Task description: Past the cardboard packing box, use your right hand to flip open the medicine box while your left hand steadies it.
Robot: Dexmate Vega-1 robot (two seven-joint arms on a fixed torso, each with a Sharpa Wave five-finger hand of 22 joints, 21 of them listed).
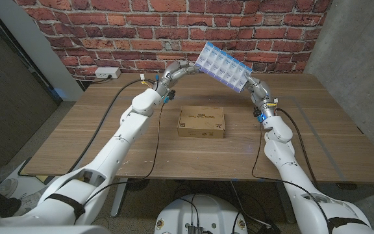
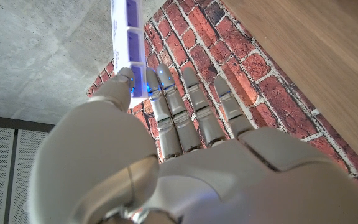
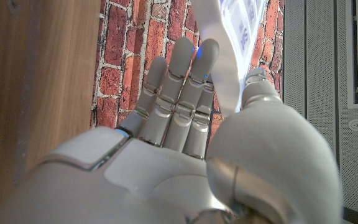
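The medicine box (image 1: pixel 223 67), a long white and blue pill organizer with several compartments, hangs in the air beyond the cardboard packing box (image 1: pixel 201 121), tilted down toward the right. My left hand (image 1: pixel 176 70) grips its upper left end; the thumb and fingers (image 2: pixel 160 81) pinch the box end (image 2: pixel 129 43). My right hand (image 1: pixel 254 86) holds the lower right end, and the box edge (image 3: pixel 225 56) sits between its thumb and fingers (image 3: pixel 185 68). I see no lid raised.
The wooden table (image 1: pixel 96 136) carries black cables (image 1: pixel 112 107) running along its left side and near its right side. A white power strip (image 1: pixel 106 73) lies at the back left edge. A red brick wall (image 1: pixel 109 26) stands behind the table.
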